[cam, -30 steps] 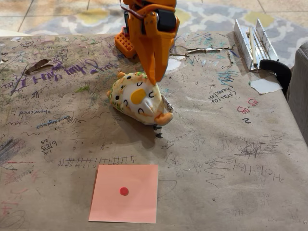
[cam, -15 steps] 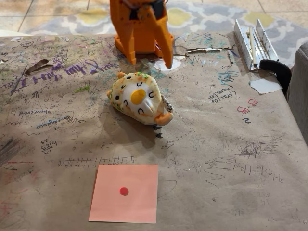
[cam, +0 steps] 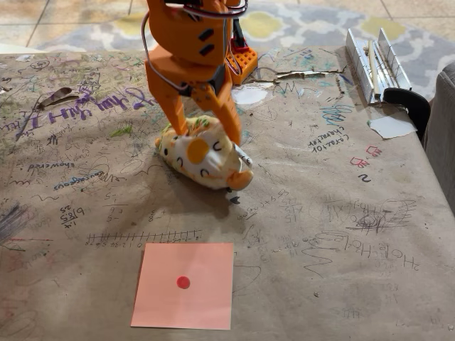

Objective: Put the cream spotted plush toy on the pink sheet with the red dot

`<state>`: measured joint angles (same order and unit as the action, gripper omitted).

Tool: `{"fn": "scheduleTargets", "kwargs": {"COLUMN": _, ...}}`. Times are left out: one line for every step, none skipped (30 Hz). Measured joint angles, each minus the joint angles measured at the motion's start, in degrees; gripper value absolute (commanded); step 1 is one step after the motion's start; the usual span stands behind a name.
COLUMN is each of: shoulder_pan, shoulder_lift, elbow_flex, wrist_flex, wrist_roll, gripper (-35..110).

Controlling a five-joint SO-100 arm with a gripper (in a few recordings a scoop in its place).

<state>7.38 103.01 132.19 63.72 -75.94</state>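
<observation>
half a second ago gripper (cam: 205,133) hung above; now lowered, fingers spread astride cream spotted plush toy (cam: 202,156), grasp imminent, pink sheet (cam: 183,285) empty.

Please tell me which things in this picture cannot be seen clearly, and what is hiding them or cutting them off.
- Fixed view: the top of the cream spotted plush toy is hidden behind the orange pincer, so real contact is unclear.
- The arm above the pincer is cut off by the top edge.
- The handwriting on the table is too small to read.
- The dark thing at the right is cut off by the edge.
</observation>
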Motion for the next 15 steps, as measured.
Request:
{"fn": "scheduleTargets", "kwargs": {"shoulder_pan": -0.35, "shoulder_lift": -0.18, "elbow_flex": 0.00, "wrist_flex": -1.05, "wrist_roll": 0.00, "gripper": 0}}
{"fn": "scheduleTargets", "kwargs": {"shoulder_pan": -0.44, "shoulder_lift": -0.18, "elbow_flex": 0.18, "wrist_flex": -2.11, "wrist_roll": 0.00, "gripper": 0}}
{"fn": "scheduleTargets", "kwargs": {"shoulder_pan": -0.44, "shoulder_lift": -0.62, "elbow_flex": 0.26, "wrist_flex": -2.99, "wrist_roll": -0.26, "gripper": 0}}
{"fn": "scheduleTargets", "kwargs": {"shoulder_pan": -0.44, "shoulder_lift": -0.62, "elbow_flex": 0.70, "wrist_flex": -3.87, "wrist_roll": -0.53, "gripper": 0}}
{"fn": "scheduleTargets", "kwargs": {"shoulder_pan": -0.44, "shoulder_lift": -0.53, "elbow_flex": 1.05, "wrist_flex": -4.31, "wrist_roll": -0.26, "gripper": 0}}
{"fn": "scheduleTargets", "kwargs": {"shoulder_pan": -0.44, "shoulder_lift": -0.09, "elbow_flex": 1.23, "wrist_flex": -4.57, "wrist_roll": -0.09, "gripper": 0}}
{"fn": "scheduleTargets", "kwargs": {"shoulder_pan": -0.44, "shoulder_lift": 0.62, "elbow_flex": 1.58, "wrist_flex": -4.66, "wrist_roll": 0.44, "gripper": 0}}
{"fn": "scheduleTargets", "kwargs": {"shoulder_pan": -0.70, "shoulder_lift": 1.41, "elbow_flex": 2.02, "wrist_flex": -4.83, "wrist_roll": 1.41, "gripper": 0}}
{"fn": "scheduleTargets", "kwargs": {"shoulder_pan": -1.14, "shoulder_lift": 2.55, "elbow_flex": 2.11, "wrist_flex": -4.83, "wrist_roll": 2.90, "gripper": 0}}
{"fn": "scheduleTargets", "kwargs": {"shoulder_pan": -1.23, "shoulder_lift": 4.92, "elbow_flex": 2.29, "wrist_flex": -4.39, "wrist_roll": 5.01, "gripper": 0}}
{"fn": "scheduleTargets", "kwargs": {"shoulder_pan": -1.23, "shoulder_lift": 7.56, "elbow_flex": 2.46, "wrist_flex": -3.87, "wrist_roll": 7.56, "gripper": 0}}
{"fn": "scheduleTargets", "kwargs": {"shoulder_pan": -1.23, "shoulder_lift": 10.99, "elbow_flex": 2.72, "wrist_flex": -3.25, "wrist_roll": 10.37, "gripper": 0}}
{"fn": "scheduleTargets", "kwargs": {"shoulder_pan": -1.23, "shoulder_lift": 15.29, "elbow_flex": 2.99, "wrist_flex": -2.55, "wrist_roll": 13.18, "gripper": 0}}
{"fn": "scheduleTargets", "kwargs": {"shoulder_pan": -1.23, "shoulder_lift": 20.30, "elbow_flex": 3.16, "wrist_flex": -1.67, "wrist_roll": 15.82, "gripper": 0}}
{"fn": "scheduleTargets", "kwargs": {"shoulder_pan": -1.49, "shoulder_lift": 25.75, "elbow_flex": 3.08, "wrist_flex": -0.79, "wrist_roll": 17.31, "gripper": 0}}
